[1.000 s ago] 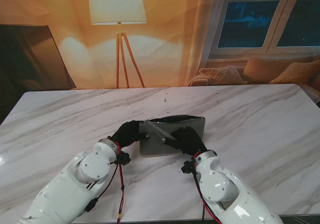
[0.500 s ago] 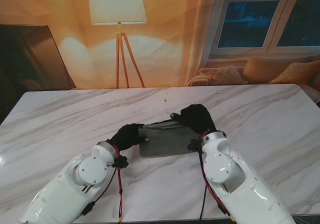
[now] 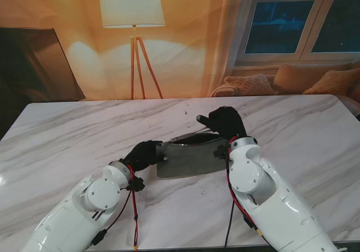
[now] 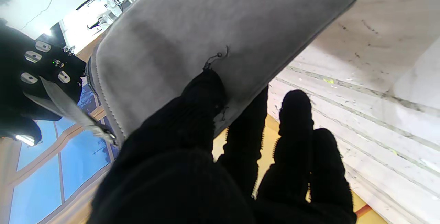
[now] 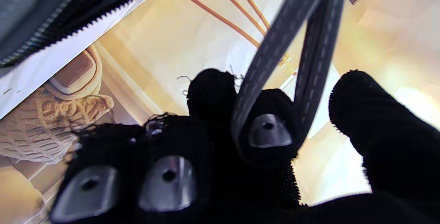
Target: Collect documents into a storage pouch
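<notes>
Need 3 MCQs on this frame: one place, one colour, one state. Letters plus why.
1. Where does the left hand grip the pouch?
A. its left end
B. its right end
C. its far edge

2. What colour is the pouch?
A. red
B. grey
C. yellow

3. What is the strap doing?
A. lying flat on the table
B. looped over a finger of the right hand
C. tucked inside the pouch

Answers:
1 A: the stand view shows the left hand closed on the pouch's left end.
2 B: grey fabric fills the left wrist view.
3 B: the right wrist view shows it hooked round one fingertip.
</notes>
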### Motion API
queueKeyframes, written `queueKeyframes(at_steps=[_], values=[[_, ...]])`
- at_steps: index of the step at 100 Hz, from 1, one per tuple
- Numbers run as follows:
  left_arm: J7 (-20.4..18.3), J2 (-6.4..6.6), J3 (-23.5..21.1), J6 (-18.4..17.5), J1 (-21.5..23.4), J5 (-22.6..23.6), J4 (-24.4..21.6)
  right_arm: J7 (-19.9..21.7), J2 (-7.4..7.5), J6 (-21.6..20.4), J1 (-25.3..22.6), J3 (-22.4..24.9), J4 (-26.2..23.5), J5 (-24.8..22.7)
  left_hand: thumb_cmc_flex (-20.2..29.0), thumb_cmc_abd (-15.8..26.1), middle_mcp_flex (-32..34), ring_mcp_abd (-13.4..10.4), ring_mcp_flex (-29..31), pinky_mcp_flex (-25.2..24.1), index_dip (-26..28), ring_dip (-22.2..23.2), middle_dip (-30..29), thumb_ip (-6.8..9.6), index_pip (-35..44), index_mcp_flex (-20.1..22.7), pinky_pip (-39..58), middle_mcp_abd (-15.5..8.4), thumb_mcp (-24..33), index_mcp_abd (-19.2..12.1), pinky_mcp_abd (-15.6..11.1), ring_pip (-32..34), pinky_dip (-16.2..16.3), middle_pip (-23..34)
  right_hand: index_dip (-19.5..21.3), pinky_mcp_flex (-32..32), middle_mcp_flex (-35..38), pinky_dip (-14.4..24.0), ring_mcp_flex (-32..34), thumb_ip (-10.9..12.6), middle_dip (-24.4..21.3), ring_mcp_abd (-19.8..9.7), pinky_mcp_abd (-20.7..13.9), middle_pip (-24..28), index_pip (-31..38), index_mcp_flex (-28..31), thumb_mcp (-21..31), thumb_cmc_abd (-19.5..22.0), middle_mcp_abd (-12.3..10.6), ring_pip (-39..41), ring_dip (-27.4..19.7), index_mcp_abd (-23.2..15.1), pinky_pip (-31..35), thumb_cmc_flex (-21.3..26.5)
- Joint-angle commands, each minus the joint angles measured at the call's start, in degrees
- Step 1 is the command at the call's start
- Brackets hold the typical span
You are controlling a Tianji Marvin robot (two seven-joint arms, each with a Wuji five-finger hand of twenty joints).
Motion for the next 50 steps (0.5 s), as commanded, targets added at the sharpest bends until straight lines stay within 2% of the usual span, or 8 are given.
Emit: queueKeyframes(at_steps=[1,50], values=[[-0.8,0.02,-0.3,0.5,0.6,-0.1,-0.3,-0.1,-0.23,1.2,0.8,0.3,1.3,-0.1,5.9,4.9,0.6,1.9,-0.7,-0.8,8.6,0.7,2.2,3.34,12.8,6.5,0.6,-0.8,2.5,-4.2,-2.5,0.6,0.0,3.7,0.9,4.5,5.8,-0.6,-0.1,1.9,0.6,-7.5,-6.0,4.5,3.9,3.3,-1.3,0.1,5.4,3.6,0.8,4.0,14.3,-0.7],[-0.2,0.21,-2.3,1.5,2.2,0.9,-1.9,-2.4,-0.30,2.4,0.8,3.6,3.2,-1.8,5.7,4.7,0.8,2.0,-0.6,-0.8,9.1,0.8,2.0,3.13,12.5,6.7,0.6,-1.1,3.1,-4.4,-2.5,0.5,0.1,3.3,0.8,4.5,5.8,-0.7,-0.1,1.8,0.8,-7.4,-5.9,4.5,3.6,3.3,-1.1,-0.2,5.5,3.5,0.9,4.5,14.3,-0.4]])
